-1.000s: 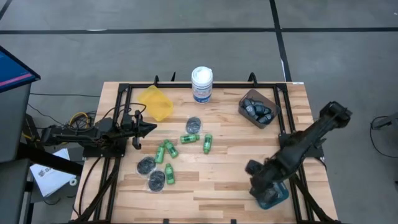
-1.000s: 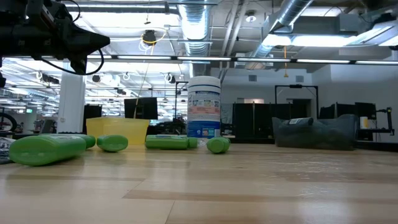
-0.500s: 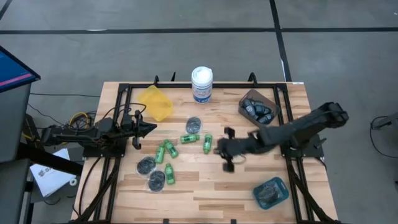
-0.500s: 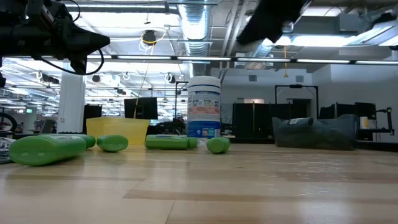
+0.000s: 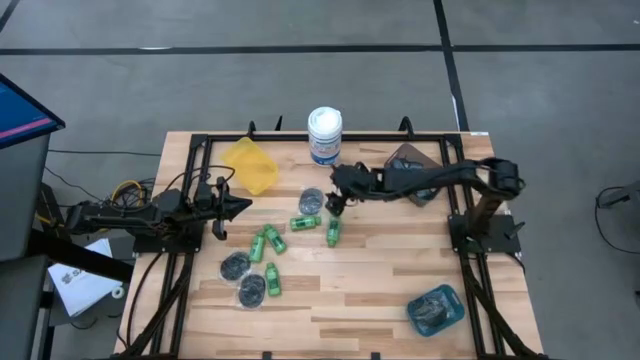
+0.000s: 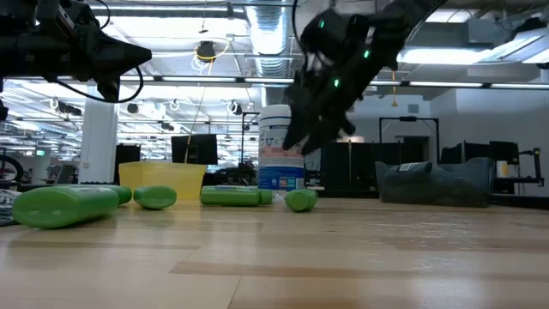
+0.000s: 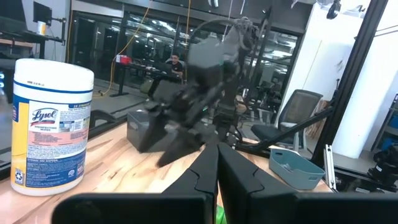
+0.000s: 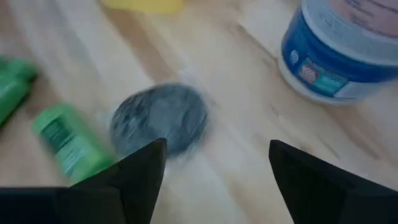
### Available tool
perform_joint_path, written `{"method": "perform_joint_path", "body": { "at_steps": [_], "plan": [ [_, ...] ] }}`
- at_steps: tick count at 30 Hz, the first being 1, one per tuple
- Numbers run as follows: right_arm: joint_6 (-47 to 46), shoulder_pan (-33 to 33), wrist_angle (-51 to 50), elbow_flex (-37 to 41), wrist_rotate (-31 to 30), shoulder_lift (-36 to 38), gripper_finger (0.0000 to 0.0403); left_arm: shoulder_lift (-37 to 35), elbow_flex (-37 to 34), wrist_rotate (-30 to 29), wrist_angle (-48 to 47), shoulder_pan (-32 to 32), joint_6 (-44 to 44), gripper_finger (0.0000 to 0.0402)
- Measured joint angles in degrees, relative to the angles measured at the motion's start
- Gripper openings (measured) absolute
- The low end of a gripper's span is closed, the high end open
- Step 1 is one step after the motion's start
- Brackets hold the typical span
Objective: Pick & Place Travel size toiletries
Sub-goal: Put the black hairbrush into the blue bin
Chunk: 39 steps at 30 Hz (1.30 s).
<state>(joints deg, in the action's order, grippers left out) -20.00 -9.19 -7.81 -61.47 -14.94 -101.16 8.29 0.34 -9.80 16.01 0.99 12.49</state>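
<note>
Several green mini bottles [image 5: 305, 222] and dark discs [image 5: 235, 266] lie flat on the wooden table. One disc [image 5: 311, 200] lies in front of the white tub [image 5: 324, 135]. My right gripper [image 5: 333, 203] hangs open just above this disc [image 8: 160, 118], slanting down and clear of the table in the low view [image 6: 300, 142]; a green bottle [image 8: 68, 143] lies beside the disc. My left gripper [image 5: 235, 207] waits shut at the table's left, raised in the air [image 6: 129, 58].
A yellow bin [image 5: 250, 163] lies at the far left. A brown bin [image 5: 415, 172] with dark blue-grey bottles stands at the far right, under my right arm. A teal bin [image 5: 436, 309] with dark items stands at the near right corner.
My right gripper has swung fast from above the teal bin at the near right, across the middle of the table, toward the far edge and left. It has come down over the disc before the tub, tipped from straight down to a slant and opened on the way.
</note>
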Motion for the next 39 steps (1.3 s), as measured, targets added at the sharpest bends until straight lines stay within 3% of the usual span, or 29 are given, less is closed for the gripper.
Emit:
{"method": "perform_joint_path", "body": {
  "at_steps": [8, 14, 16, 25, 29, 39],
  "plan": [
    [-0.9, -0.4, -0.5, -8.6, 0.1, -11.1, 0.0274, 0.3, 0.0, -0.1, 0.4, 0.0, 0.0, 0.0002],
    [-1.0, -0.3, -9.9, -17.7, -0.1, -18.2, 0.0274, 1.5, 0.0, -0.2, 1.3, 0.1, 0.0, 0.0002],
    [-1.0, -0.4, -13.8, -18.7, 0.0, -18.8, 0.0274, 2.0, 0.0, -0.2, 1.3, 0.0, 0.0, 0.0002],
    [-1.1, -1.1, -14.3, -19.7, 0.4, -19.9, 0.0263, 4.7, 0.0, -0.2, 1.7, 0.1, 0.0, 0.0002],
    [-1.2, -1.1, -14.9, -19.7, 2.4, -19.9, 0.0209, 5.6, 0.0, -0.2, 2.0, 0.1, 0.0, 0.0002],
    [0.1, -1.1, -15.2, -19.6, 3.0, -19.8, 0.0013, 6.1, 0.0, -0.2, 2.2, 0.1, 0.0, 0.0002]
  ]
}}
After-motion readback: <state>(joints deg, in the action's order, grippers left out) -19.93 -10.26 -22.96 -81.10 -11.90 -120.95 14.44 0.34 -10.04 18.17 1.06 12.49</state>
